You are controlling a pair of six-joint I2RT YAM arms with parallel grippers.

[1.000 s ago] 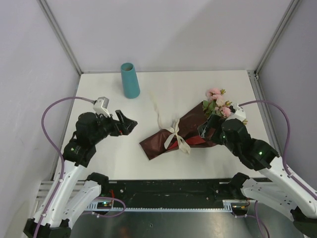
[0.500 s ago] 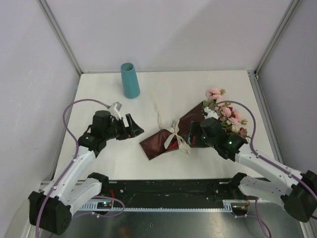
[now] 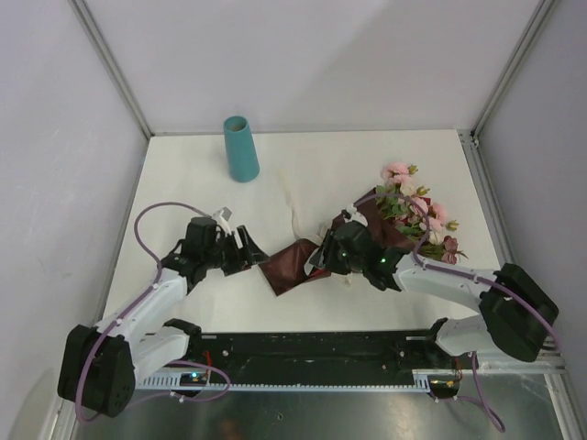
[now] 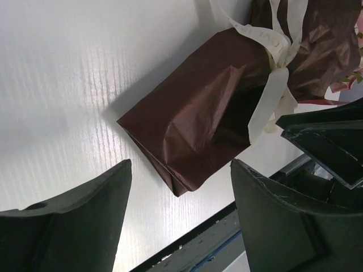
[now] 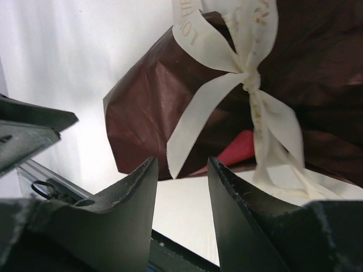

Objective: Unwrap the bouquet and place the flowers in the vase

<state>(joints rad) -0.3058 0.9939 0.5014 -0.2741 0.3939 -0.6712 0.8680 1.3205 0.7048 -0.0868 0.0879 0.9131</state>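
Lying flat on the white tabletop (image 3: 358,160), the bouquet (image 3: 290,264) has its dark red paper closed round the stems. A cream ribbon (image 5: 249,76) is tied in a bow about its middle.
- Bouquet's folded stem end points near-left. At its far-right end the flowers (image 3: 413,206), pink and cream with some darker blooms, spill out of the paper.
- Left hand (image 3: 258,251): just beside the bouquet's stem end, on its left. Fingers stand wide apart with nothing between them. In the wrist view the folded paper tip lies beyond the gap, not touching either finger.
- Right hand (image 5: 181,164): low over the bouquet's middle, at the bow. Fingers stand at a narrow gap, not clamped. One loose ribbon tail ends right at the mouth of that gap. Cannot tell whether it touches a finger.
- Vase (image 3: 241,148): teal, upright, well apart from the bouquet, toward the far left beyond its stem end.
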